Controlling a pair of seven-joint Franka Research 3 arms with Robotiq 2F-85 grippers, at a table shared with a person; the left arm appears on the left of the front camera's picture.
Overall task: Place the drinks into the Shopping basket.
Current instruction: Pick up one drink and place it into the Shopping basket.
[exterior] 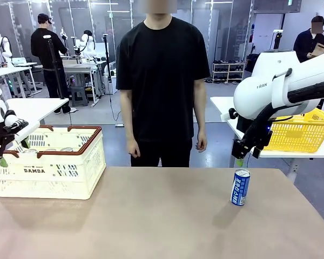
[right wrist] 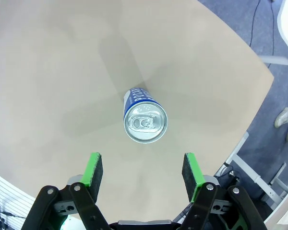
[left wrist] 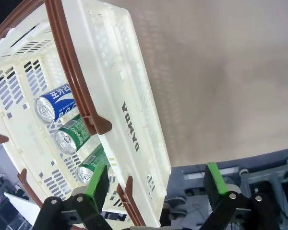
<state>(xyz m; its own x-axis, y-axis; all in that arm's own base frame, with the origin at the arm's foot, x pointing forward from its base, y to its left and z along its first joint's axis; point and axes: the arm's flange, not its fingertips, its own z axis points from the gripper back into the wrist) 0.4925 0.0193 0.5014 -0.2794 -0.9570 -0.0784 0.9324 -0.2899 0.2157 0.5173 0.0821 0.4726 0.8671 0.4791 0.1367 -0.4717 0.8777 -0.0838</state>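
From here the blue can (right wrist: 145, 122) reads as metal: a bright, shiny silver top and a glossy printed side. The cans (left wrist: 55, 106) lying in the Shopping basket (left wrist: 134, 96) have the same shiny lids. The basket is smooth cream plastic with a brown plastic rim. The table (right wrist: 62, 72) looks matt beige. My right gripper (right wrist: 142, 163) has matt green pads (right wrist: 93, 172) on black.

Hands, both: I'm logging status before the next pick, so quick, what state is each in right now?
Left hand: open, empty, at the Shopping basket rim.
Right hand: open, empty, above the upright blue can.
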